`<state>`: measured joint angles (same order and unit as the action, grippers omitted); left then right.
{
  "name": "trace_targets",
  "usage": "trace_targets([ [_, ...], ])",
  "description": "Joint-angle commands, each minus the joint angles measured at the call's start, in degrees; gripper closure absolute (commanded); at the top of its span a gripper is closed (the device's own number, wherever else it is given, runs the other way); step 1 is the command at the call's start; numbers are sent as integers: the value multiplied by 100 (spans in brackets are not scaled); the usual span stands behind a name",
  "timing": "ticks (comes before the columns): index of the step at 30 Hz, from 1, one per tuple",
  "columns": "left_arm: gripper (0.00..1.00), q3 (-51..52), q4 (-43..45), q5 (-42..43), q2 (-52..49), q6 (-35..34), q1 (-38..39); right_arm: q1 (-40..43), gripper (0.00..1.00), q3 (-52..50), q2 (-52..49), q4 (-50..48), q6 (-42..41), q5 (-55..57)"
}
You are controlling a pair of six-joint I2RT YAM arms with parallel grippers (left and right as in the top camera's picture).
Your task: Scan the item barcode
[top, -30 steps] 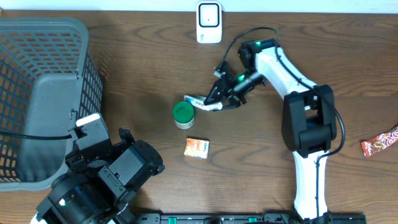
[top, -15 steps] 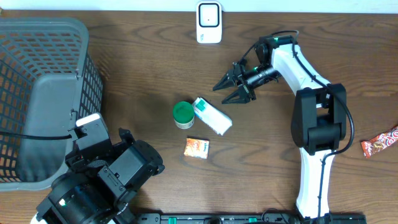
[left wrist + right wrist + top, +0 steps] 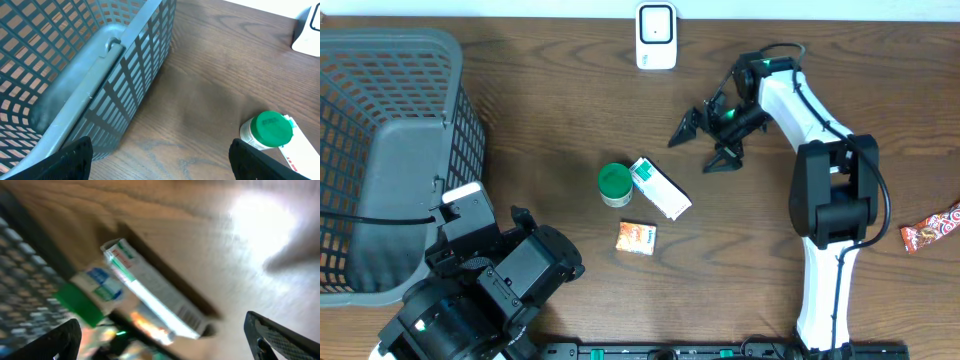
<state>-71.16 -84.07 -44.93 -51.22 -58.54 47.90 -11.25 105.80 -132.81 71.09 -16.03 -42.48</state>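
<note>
The grey mesh basket (image 3: pixel 380 100) fills the left of the overhead view. The left gripper (image 3: pixel 160 167) sits at the lower left beside it, jaws wide and empty, and a careless sweep there could snag the mesh. The right gripper (image 3: pixel 703 145) hovers right of centre, jaws spread wide, holding nothing. The white-and-green carton (image 3: pixel 660 187) lies flat at centre, just beside the green-lidded jar (image 3: pixel 614 183), perhaps touching it, and well apart from the white scanner (image 3: pixel 656 36) at top centre. A grasp coming from the right may shove the carton into the jar and topple it, or pinch both. The orange packet (image 3: pixel 636 237) just below could get nudged too.
</note>
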Motion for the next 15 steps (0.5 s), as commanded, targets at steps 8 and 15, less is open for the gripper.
trace_targets([
  [8,15,13,-33,-55,0,-68,2,-695,1,-514,133,-326,2396,254],
  [15,15,13,-31,-55,0,-70,2,-750,6,-1147,133,-474,3128,251],
])
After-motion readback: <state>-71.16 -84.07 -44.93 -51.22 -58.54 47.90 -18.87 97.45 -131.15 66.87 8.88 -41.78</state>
